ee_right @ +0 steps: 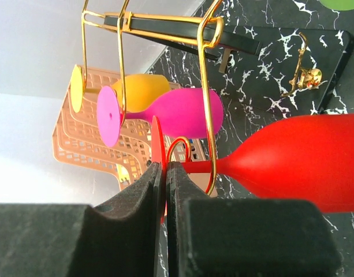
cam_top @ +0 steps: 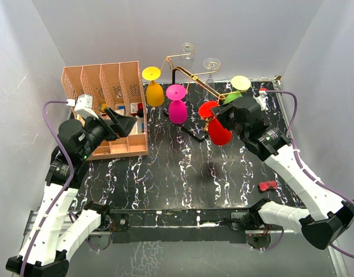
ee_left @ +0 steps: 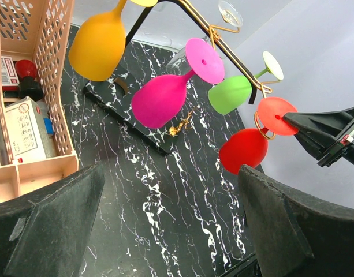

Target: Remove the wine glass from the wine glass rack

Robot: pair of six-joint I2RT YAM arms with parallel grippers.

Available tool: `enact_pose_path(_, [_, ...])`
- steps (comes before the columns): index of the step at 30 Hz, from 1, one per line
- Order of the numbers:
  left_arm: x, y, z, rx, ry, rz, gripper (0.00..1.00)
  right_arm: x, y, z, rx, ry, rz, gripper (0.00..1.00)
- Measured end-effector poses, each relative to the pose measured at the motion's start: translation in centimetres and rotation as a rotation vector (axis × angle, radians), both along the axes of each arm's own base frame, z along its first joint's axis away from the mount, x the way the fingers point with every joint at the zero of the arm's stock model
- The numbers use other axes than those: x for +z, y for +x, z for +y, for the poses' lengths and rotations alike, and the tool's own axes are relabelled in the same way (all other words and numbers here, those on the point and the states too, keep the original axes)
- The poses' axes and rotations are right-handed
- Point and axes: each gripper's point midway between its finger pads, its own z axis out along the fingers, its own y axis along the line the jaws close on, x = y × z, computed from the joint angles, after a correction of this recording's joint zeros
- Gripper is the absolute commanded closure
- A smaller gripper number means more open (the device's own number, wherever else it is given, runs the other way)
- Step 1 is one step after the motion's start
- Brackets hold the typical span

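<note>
Clamped w/ R gripper (ee_right: 165, 167) on thin round foot of red plastic wine glass (ee_right: 304, 158), pads pressed together w/ only the disc edge between. Spread fully apart on L gripper (ee_left: 171, 190), nothing between fingers, held over table beside organiser, facing rack.

Closed in on three sides by plain pale grey walls (cam_top: 223, 23). Floored w/ glossy black marble-look table (cam_top: 177, 173), white veins all over. Flanked back L by peach plastic slotted file organiser (cam_top: 101, 86), small boxes in its compartments. Topped centre-back by wine glass rack (cam_top: 191, 78): thin gold wire, scroll-ended arms, black post, flat black rect. base on tabletop. Hung bowl-down w/ orange-yellow glass (cam_top: 155, 93), magenta glass (cam_top: 177, 111), lime green glass (cam_top: 234, 95), plus clear glass (cam_top: 187, 51) and second clear glass (cam_top: 211, 63) on rear arms. Hung also w/ the red one: stem through gold loop at end of front R arm, tilted, bowl off the table, not yet off rack. Dotted front R w/ small red item (cam_top: 268, 186), type unclear.
</note>
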Motion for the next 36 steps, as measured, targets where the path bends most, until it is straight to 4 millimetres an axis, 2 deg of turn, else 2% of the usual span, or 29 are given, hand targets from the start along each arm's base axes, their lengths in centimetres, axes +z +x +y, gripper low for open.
enact_pose_path(13, [-0.2, 0.0, 0.0, 0.001, 0.002, 0.008, 0.03, 1.2, 2.1, -1.2, -0.097, 0.113, -0.041, 0.91])
enact_pose_path(20, [-0.3, 0.0, 0.0, 0.001, -0.001, 0.018, 0.03, 1.3, 3.9, -0.8, -0.071, 0.151, -0.054, 0.91])
enact_pose_path(29, [-0.3, -0.1, -0.2, 0.000, -0.024, 0.029, 0.03, 1.6, 4.0, 2.8, 0.116, 0.193, -0.046, 0.92])
enact_pose_path(36, [-0.2, -0.2, -0.3, -0.001, -0.041, 0.037, 0.03, 3.2, 1.6, 7.1, 0.394, 0.285, -0.052, 0.92])
